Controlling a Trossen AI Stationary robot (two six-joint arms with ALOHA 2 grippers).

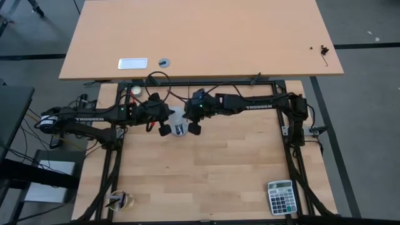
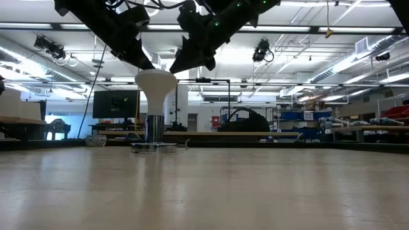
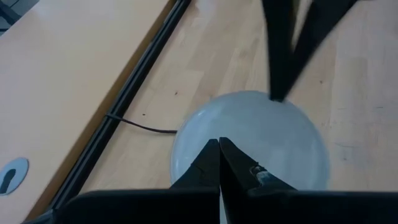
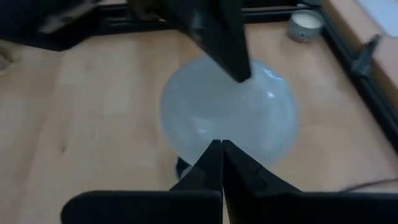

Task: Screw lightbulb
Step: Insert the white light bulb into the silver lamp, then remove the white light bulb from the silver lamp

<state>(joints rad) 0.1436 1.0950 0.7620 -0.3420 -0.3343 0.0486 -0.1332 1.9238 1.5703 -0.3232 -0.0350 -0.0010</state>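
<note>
The white cone-shaped lightbulb (image 2: 155, 86) stands upright, wide face up, its narrow screw base (image 2: 154, 128) in the flat socket disc (image 2: 154, 147) on the wooden table. From above it shows between both arms (image 1: 178, 120). My left gripper (image 3: 219, 152) is shut, and its tips are over the left side of the bulb's round face (image 3: 261, 134). My right gripper (image 4: 222, 152) is shut, and its tips are over the right side of the face (image 4: 230, 112). Each wrist view shows the other arm's fingers across the face. My left gripper comes slanting down from the table's left, and its shut fingertips (image 2: 147, 66) meet the left rim of the bulb's face (image 2: 142, 75). The bulb stands upright in the socket. My right gripper comes slanting down from the table's right, and its shut fingertips (image 2: 174, 68) meet the right rim of the bulb's face (image 2: 171, 76), opposite the left gripper.
A black cord (image 3: 146, 127) runs from the socket toward the far frame rail. A small white cup (image 4: 305, 25) stands at the far left by the rail. A calculator (image 1: 280, 197) lies near right and a small roll (image 1: 120, 200) near left. A second tabletop (image 1: 200, 37) lies beyond.
</note>
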